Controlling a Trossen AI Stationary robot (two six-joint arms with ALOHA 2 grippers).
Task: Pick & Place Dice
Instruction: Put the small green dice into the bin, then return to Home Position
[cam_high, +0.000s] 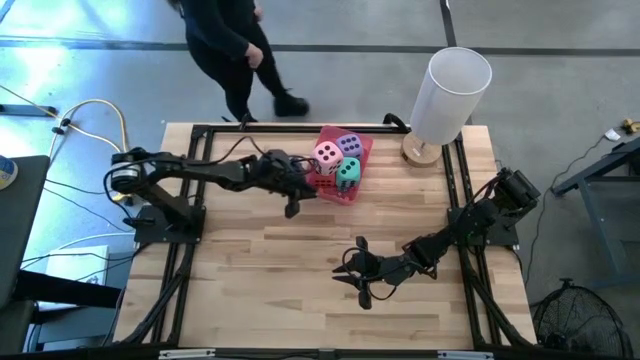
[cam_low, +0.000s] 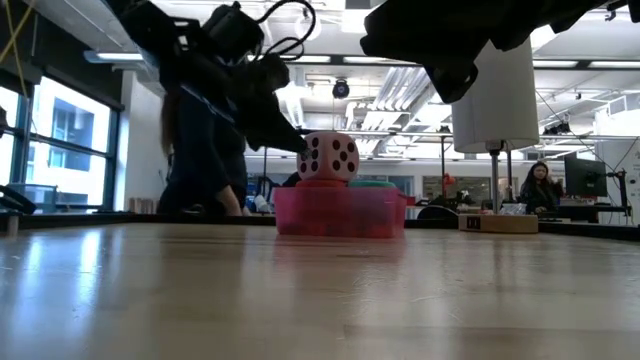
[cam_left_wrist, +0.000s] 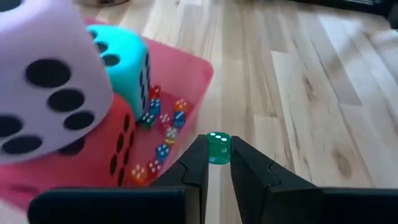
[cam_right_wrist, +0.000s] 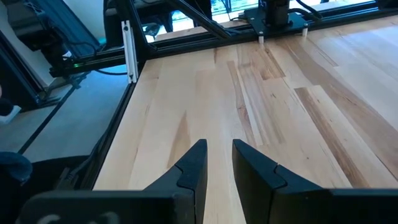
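A pink translucent tray (cam_high: 358, 192) stands at the table's far middle. In it sit the big dice: pink (cam_high: 327, 155), purple (cam_high: 349, 145), teal (cam_high: 348, 172) and red (cam_left_wrist: 118, 149), the pink one on top of the red. Several tiny coloured dice (cam_left_wrist: 163, 134) lie on the tray's floor. My left gripper (cam_high: 293, 207) hovers by the tray's near left corner, shut on a tiny green die (cam_left_wrist: 218, 149). My right gripper (cam_high: 358, 275) waits over the table's near right part, a narrow gap between its fingers (cam_right_wrist: 194, 163) and nothing in it. My left gripper pinches the tiny green die by two opposite faces (cam_left_wrist: 218, 155) between its two fingertips. The fingers slant downward toward the table. The die is lifted clear, over bare wood just outside the tray's corner.
A tall white cylinder on a round wooden base (cam_high: 447, 95) stands at the far right corner. A person in dark clothes (cam_high: 228, 45) is beyond the far edge. Black frame rails (cam_high: 185, 250) run along the table's sides. Bare wood spreads across the near half.
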